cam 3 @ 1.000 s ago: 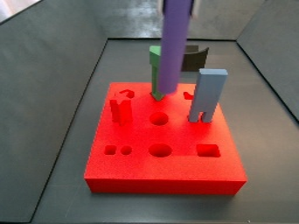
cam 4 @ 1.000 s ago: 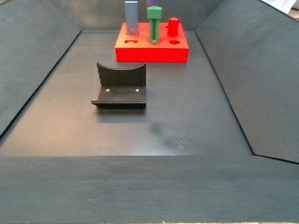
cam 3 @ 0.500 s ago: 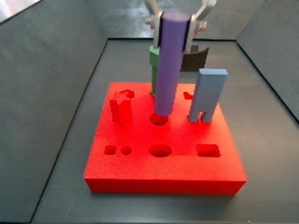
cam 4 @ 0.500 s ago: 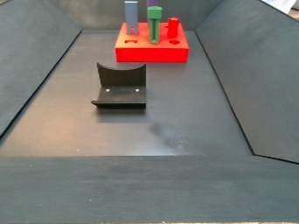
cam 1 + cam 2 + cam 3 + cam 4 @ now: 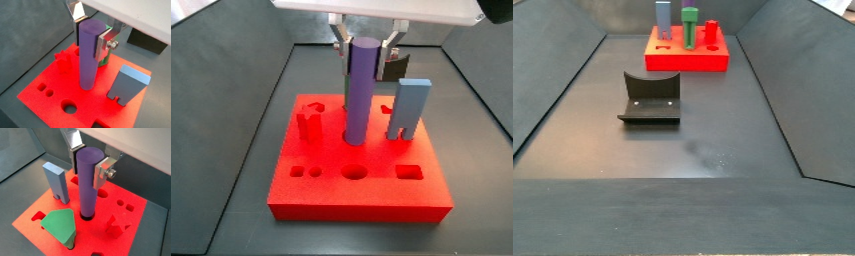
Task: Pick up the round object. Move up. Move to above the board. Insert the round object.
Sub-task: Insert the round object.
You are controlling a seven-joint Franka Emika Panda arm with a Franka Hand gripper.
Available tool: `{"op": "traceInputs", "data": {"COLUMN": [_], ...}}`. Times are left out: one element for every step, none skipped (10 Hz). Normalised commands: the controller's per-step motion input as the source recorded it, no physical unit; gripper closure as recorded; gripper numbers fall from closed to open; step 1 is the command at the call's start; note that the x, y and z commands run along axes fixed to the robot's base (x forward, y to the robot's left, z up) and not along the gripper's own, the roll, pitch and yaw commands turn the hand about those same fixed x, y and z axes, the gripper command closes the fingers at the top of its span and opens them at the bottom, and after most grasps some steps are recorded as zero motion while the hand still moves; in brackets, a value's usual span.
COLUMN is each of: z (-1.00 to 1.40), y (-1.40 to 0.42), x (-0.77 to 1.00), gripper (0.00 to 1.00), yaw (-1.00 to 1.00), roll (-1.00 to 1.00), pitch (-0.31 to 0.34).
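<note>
Round object is held just above a round hole of the board; insertion has not yet begun. The hand, above the board, has its fingers flanking the peg top; they grip it.

a lab test rig: dark walled bin, fixture, pincer overhead.

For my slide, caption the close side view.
Gripper holds the purple round object upright, its base just above a round hole of the red board.

The round object, a tall smooth purple cylinder, is held upright at the frame centre with its lower end just above a round hole of the board, a thick red square block. The gripper has its fingers at the cylinder's top.
</note>
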Motion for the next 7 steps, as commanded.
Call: {"op": "traceInputs", "data": {"z": [0.0, 0.0, -0.05, -0.05, -0.08, -0.09, -0.11], "y": [0.07, 0.06, 0.07, 0.08, 0.07, 0.07, 0.03], "x": [0.0, 0.0, -0.01, -0.06, -0.07, -0.18, -0.23], "gripper": [1.0, 1.0, 1.0, 1.0, 1.0, 1.0, 1.0], "yaw": [0.0, 0.0, 0.0, 0.0, 0.0, 0.0, 0.0], "roll": [0.04, 0.03, 0.04, 0.04, 0.02, 0.01, 0.0], "pitch": [0.0, 0.0, 0.0, 0.0, 0.0, 0.0, -0.02]}}
